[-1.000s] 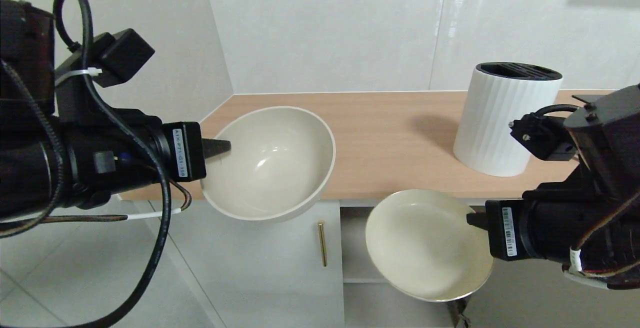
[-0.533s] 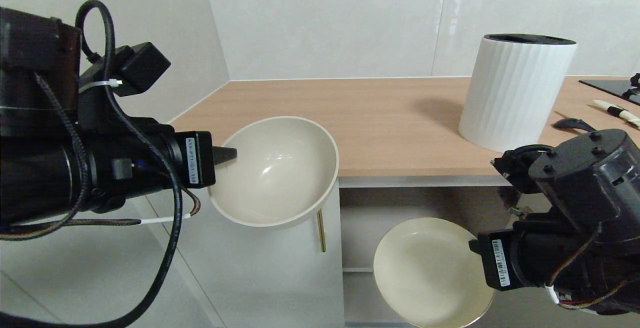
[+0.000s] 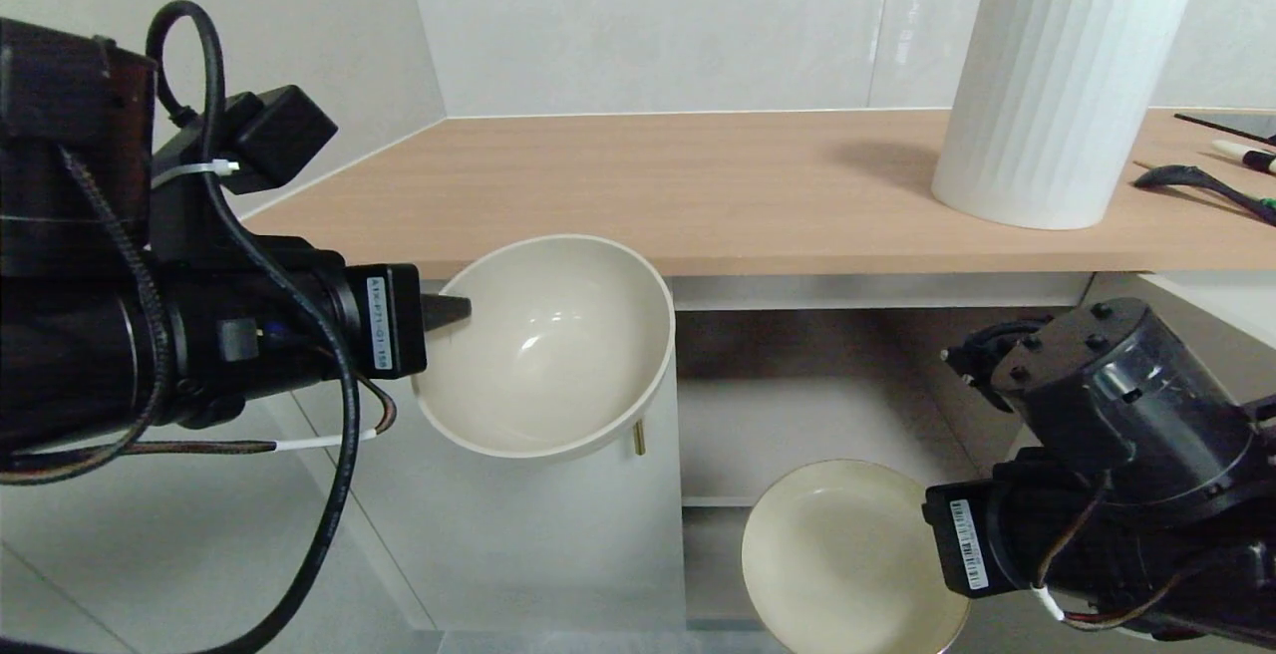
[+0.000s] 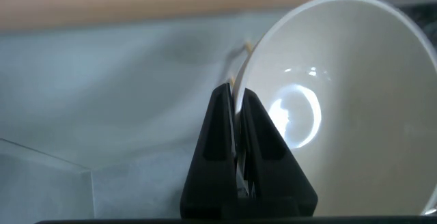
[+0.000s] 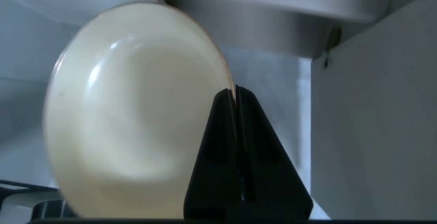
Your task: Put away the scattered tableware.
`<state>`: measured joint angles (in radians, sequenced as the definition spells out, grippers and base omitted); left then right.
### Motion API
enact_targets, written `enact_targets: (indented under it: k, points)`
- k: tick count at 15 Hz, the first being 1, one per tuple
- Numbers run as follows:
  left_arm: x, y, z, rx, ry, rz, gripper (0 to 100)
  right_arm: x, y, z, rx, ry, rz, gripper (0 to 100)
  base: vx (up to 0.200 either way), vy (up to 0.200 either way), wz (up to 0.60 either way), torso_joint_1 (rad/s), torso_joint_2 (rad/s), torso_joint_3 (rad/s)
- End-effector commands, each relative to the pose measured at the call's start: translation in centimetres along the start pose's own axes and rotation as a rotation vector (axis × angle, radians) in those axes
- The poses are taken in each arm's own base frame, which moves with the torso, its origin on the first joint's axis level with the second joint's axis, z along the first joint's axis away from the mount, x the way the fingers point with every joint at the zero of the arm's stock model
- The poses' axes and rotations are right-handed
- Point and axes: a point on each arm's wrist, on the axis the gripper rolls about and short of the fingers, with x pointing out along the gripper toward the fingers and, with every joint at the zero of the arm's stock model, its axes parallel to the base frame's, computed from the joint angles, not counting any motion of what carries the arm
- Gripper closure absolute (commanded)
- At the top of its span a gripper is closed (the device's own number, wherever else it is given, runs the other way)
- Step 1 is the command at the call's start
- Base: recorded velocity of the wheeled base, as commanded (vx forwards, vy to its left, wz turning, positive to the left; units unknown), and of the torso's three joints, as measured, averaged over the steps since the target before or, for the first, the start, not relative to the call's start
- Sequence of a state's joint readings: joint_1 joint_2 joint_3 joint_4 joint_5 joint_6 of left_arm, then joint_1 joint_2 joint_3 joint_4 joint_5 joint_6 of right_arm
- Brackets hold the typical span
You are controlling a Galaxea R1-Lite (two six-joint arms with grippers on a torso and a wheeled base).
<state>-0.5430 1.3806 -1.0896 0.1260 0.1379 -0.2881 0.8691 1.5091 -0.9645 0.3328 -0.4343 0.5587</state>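
Note:
My left gripper (image 3: 446,310) is shut on the rim of a deep cream bowl (image 3: 548,345), held in the air in front of the counter's edge at the left. In the left wrist view the bowl (image 4: 341,108) has its rim pinched between the black fingers (image 4: 220,125). My right gripper (image 3: 932,514) is shut on the rim of a shallower cream bowl (image 3: 847,559), held low before the open cabinet space under the counter. The right wrist view shows that bowl (image 5: 133,108) tilted on edge, its rim clamped by the fingers (image 5: 220,138).
A wooden counter (image 3: 648,185) runs across the back. On it at the right stand a white ribbed holder (image 3: 1062,96) and a dark utensil (image 3: 1186,185). Below are a white cabinet door with a brass handle (image 3: 638,440) and an open shelf space (image 3: 817,405).
The head view has dropped, so the counter now sits higher in the picture. The right arm has lowered its bowl further below the counter edge. The left arm keeps its bowl at about the same place.

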Motion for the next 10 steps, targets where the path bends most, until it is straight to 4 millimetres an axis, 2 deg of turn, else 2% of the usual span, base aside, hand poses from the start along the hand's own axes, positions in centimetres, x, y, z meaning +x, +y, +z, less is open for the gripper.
enact_targets:
  k: [1,5,8,10]
  points:
    - [0.0,0.0,0.0,-0.001,-0.003,-0.001,100,1.0,0.4,-0.3,-0.008,0.025,-0.015,100,0.0,0.0,0.0,-0.027,0.28,0.251]
    - [0.1,0.0,-0.2,0.001,0.006,0.001,100,2.3,0.8,-0.8,-0.012,0.037,-0.021,100,0.0,0.0,0.0,-0.007,0.07,0.07]
    - [-0.3,0.0,-1.7,0.02,0.047,-0.014,100,3.1,0.6,-2.2,-0.023,0.12,0.064,100,0.0,0.0,0.0,0.0,0.0,0.0]
    - [-0.8,0.0,-2.6,0.039,0.064,-0.022,100,5.4,0.7,-3.2,-0.011,0.146,0.082,100,0.0,0.0,0.0,0.0,0.0,0.0]
